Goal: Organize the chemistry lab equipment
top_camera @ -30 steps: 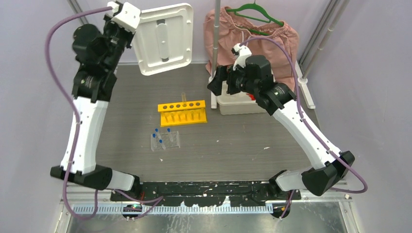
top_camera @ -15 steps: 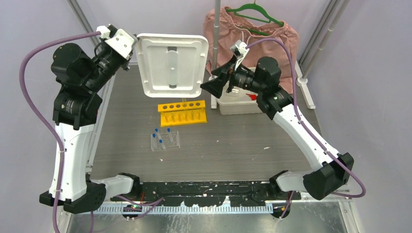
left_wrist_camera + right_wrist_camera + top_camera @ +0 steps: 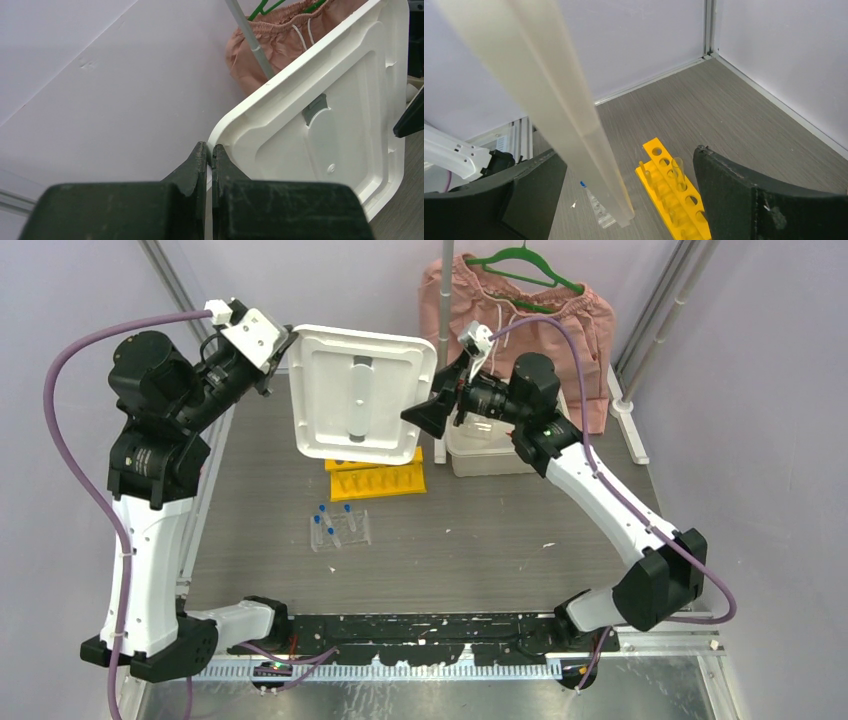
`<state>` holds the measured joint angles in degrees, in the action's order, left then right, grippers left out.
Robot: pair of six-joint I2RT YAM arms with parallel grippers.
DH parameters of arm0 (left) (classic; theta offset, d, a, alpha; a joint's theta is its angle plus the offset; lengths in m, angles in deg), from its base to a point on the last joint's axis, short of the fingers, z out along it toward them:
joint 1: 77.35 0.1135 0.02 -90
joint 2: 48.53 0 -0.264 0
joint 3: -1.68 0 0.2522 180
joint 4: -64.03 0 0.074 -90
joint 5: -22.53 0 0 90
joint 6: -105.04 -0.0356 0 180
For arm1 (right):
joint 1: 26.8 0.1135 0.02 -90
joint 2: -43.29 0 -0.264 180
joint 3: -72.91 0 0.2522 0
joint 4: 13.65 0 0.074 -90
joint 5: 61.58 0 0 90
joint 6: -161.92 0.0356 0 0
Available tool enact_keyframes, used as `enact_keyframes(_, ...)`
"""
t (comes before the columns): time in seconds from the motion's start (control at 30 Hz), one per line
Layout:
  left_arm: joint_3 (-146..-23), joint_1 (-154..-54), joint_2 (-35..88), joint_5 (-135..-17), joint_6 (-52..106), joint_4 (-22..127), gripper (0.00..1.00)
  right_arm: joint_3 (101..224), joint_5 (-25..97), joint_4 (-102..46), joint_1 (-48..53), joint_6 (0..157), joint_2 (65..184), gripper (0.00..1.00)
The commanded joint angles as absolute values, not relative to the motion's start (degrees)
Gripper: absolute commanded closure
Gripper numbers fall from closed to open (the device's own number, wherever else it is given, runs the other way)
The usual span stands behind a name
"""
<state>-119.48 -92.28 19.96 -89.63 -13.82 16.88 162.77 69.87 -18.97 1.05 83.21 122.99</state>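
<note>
My left gripper (image 3: 287, 348) (image 3: 210, 150) is shut on the left rim of the white lid (image 3: 360, 395) (image 3: 325, 110) and holds it up on edge above the table. My right gripper (image 3: 425, 412) (image 3: 629, 152) is open at the lid's right side. That edge of the lid (image 3: 574, 110) runs between its spread fingers, nearer the left one. Under the lid stands the yellow rack (image 3: 380, 481) (image 3: 674, 195), its back part hidden, with one clear tube (image 3: 678, 172) upright in it. The clear rack (image 3: 340, 528) (image 3: 600, 209) with blue-capped tubes (image 3: 322, 510) lies in front of it.
The whitish tub (image 3: 485, 452) sits open under the right arm, at the back right. Pink shorts (image 3: 540, 315) on a green hanger (image 3: 525, 262) hang on the back wall beside a grey pole (image 3: 441, 300). Purple walls close in on three sides.
The left arm has swung the lid to the right and lower, over the yellow rack. The right gripper has moved left and turned until it straddles the lid's right edge.
</note>
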Motion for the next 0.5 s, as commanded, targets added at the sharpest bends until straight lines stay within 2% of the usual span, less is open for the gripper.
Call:
enact_keyframes(0.0,-120.4,-92.4,18.3,-90.8,-12.7,19.8,1.00,166.2,70.6,-14.0,2.8,83.2,124.3,0.04)
enact_keyframes(0.07,-120.4,-92.4,18.3,-90.8,-12.4,19.9,1.00,166.1,70.0,-13.5,3.8,83.6,124.4,0.15)
enact_keyframes(0.13,-120.4,-92.4,18.4,-90.6,-11.6,19.9,1.00,165.8,69.6,-11.7,4.2,85.2,124.4,0.32)
enact_keyframes(0.27,-120.3,-92.4,18.6,-90.5,-10.0,19.1,0.97,165.2,67.3,-7.4,4.2,88.1,123.2,0.70)
enact_keyframes(0.3,-120.4,-92.4,18.7,-90.5,-9.3,18.3,0.85,165.4,66.2,-7.5,4.2,87.9,122.7,0.76)
enact_keyframes(0.33,-120.9,-92.4,18.9,-91.0,-9.0,17.0,0.64,165.7,64.7,-8.5,4.2,86.9,122.1,0.79)
enact_keyframes(0.4,-122.4,-92.4,19.8,-92.3,-8.4,12.2,0.17,167.0,61.7,-13.5,4.2,83.2,121.0,0.87)
enact_keyframes(0.43,-123.4,-92.4,20.4,-93.3,-8.1,9.2,0.03,167.9,59.8,-16.3,4.2,80.9,120.4,0.90)
enact_keyframes(0.47,-124.7,-92.4,21.2,-94.1,-7.7,5.9,0.01,168.8,58.0,-18.2,4.2,78.7,119.8,0.91)
